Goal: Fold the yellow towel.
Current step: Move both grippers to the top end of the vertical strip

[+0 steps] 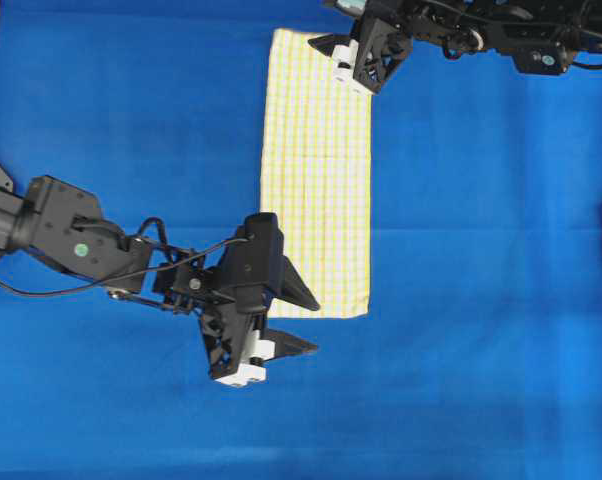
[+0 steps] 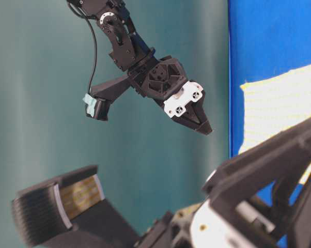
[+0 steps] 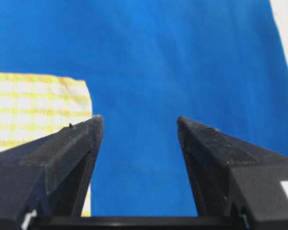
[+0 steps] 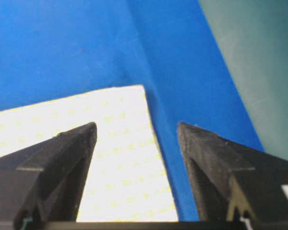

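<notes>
Black ridged pincer (image 2: 160, 217), checked woven rectangular yellow towel (image 1: 316, 180) beyond

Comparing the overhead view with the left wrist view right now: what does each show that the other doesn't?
Only the overhead shows the whole yellow towel lying as a long narrow strip, the right gripper over its top right corner, and the left gripper at its bottom left corner. Only the left wrist view shows close up the open gap between the left fingers, with nothing in it but blue cloth. Both show the towel's corner beside the left gripper and the blue cloth under it.
</notes>
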You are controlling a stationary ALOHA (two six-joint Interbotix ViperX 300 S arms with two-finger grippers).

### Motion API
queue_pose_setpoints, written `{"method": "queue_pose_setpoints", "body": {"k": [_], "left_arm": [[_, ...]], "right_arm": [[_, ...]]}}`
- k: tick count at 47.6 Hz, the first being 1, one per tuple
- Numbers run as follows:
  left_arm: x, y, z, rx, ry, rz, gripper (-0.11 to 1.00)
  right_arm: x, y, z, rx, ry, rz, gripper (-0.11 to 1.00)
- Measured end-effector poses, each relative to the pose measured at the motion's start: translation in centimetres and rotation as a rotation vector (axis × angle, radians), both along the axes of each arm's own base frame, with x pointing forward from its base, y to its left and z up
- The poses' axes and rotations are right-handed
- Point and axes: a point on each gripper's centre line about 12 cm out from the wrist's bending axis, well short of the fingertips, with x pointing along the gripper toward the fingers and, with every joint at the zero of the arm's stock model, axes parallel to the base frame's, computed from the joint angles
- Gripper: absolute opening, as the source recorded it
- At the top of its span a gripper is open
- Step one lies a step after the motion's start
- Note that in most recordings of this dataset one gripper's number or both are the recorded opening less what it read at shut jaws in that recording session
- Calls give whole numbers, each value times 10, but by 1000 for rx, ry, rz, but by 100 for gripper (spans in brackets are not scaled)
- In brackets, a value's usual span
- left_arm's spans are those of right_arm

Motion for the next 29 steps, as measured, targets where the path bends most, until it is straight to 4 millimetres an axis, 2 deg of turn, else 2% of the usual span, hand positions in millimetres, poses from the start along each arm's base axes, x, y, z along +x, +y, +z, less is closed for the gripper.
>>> {"method": "queue_pose_setpoints", "body": {"k": [5, 9, 16, 22, 29], "left_arm": [[-7, 3, 7, 6, 14, -1, 56], [-14, 10, 14, 11, 22, 7, 56], [-31, 32, 26, 15, 21, 46, 56], [-48, 58, 37, 28, -4, 97, 56], [-67, 99, 46, 79, -47, 177, 56]], "right_arm": [[-2, 0, 1, -1, 9, 3, 70], [-3, 2, 10, -3, 1, 7, 70], [-19, 10, 24, -3, -5, 11, 70], [-39, 22, 33, 6, -16, 4, 70], [-64, 44, 40, 13, -27, 20, 70]]}}
